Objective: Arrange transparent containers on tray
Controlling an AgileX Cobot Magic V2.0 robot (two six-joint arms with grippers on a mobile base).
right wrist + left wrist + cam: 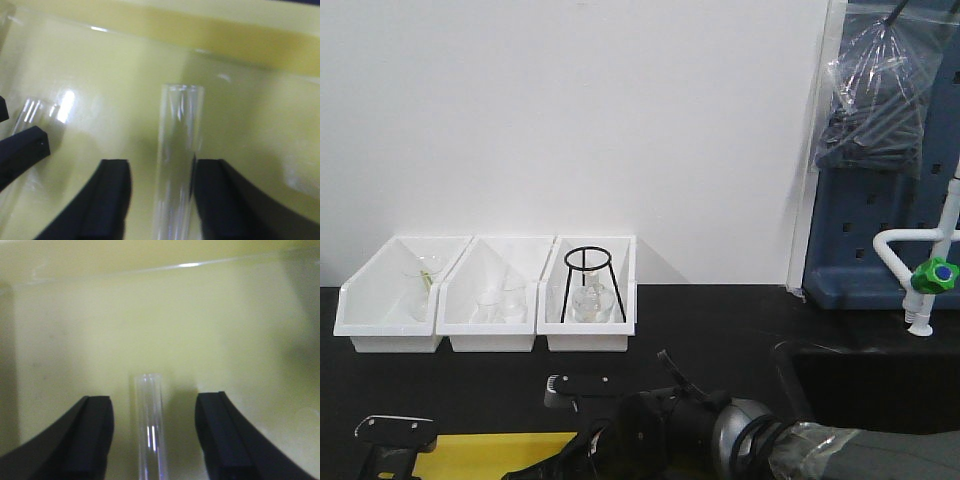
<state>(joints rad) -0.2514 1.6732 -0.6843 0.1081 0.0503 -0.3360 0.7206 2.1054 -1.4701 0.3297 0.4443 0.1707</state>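
Observation:
Both wrist views look closely down onto the yellow tray point(225, 330). One transparent container, a clear test tube point(149, 430), lies on the tray floor. My left gripper point(154, 405) stands open around it, with a gap on each side. A second clear tube point(177, 150) lies between the fingers of my open right gripper point(164, 167). It rests against the right finger, and the left finger stands apart from it. At the left of the right wrist view the other tube point(32, 112) shows beside a black finger point(22, 150) of the left gripper. The front view shows only a corner of the tray point(490, 452).
Three white slanted bins point(485, 320) with squat glassware stand along the back wall. The right bin holds a black ring stand point(588, 280). A sink point(880, 380) and a tap with a green knob point(932, 275) are at the right. The tray's raised rim point(250, 45) lies just ahead.

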